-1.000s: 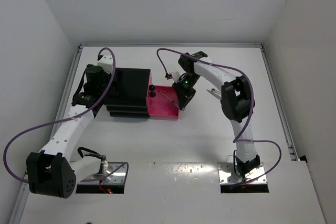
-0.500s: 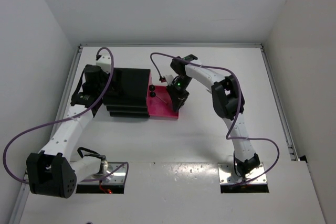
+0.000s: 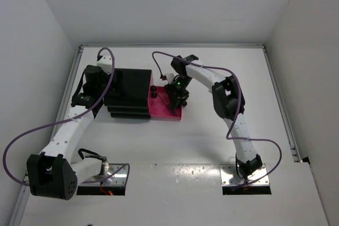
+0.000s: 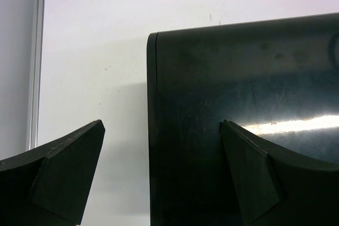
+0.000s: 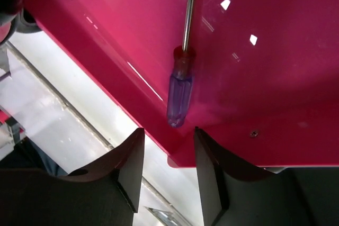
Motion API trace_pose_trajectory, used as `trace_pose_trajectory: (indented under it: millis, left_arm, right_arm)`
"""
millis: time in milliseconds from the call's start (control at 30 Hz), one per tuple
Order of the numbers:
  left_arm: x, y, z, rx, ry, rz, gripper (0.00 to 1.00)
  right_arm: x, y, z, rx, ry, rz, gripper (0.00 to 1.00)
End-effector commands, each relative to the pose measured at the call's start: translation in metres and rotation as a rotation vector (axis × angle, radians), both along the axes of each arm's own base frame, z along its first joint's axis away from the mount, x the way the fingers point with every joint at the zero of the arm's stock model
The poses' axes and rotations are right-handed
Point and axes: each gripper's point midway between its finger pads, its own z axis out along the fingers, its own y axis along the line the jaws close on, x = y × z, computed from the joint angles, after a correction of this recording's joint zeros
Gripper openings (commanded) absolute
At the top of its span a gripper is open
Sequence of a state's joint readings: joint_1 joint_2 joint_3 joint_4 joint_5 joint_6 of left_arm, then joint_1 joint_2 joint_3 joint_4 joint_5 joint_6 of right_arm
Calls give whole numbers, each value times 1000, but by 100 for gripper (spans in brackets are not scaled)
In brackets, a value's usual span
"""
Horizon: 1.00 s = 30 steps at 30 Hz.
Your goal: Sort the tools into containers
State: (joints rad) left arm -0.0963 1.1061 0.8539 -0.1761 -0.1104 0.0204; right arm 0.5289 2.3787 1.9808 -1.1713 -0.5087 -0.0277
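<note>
Where the drawer (image 5: pixel 275 51) stands open, a screwdriver (image 5: pixel 180 91) lies.

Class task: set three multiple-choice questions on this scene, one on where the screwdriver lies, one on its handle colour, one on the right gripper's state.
1. The screwdriver lies: A on the table; B in the open pink drawer; C atop the black unit.
2. Its handle is: A blue; B yellow; C green.
3. The right gripper is: A shut on the screwdriver; B out of view; C open, empty.
Answers: B, it rests on the pink floor; A, translucent blue under a red collar; C, its fingers stand apart with nothing between.
</note>
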Motion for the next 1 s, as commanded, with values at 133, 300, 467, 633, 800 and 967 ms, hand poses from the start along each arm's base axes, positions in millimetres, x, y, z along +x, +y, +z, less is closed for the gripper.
trace_pose_trajectory:
  millis: [133,300,467,633,800,967]
  left_arm:
    - [-2,-8,3,-30,18,-53,100]
    - [-2,-21,10,-53,10,-124,99]
    - [-3,-23,9,-57,19,-132,87]
    - [-8,-11,-10,-28,58,-86,84]
    - [-5,3,-16,-60,58,-63,83]
    - [-3,12,-30,-121,97,-60,78]
  right_arm:
    - [15,14,44,78,-112,-5,44]
    - [19,2,100,174,-213,-39,44]
    - [9,-21,135,257,-288,-104,42]
    - [-13,-63,114,366,-161,-253,40]
    - [-30,-86,92,557,50,-363,40]
    - [-34,-85,70,656,211,-403,43]
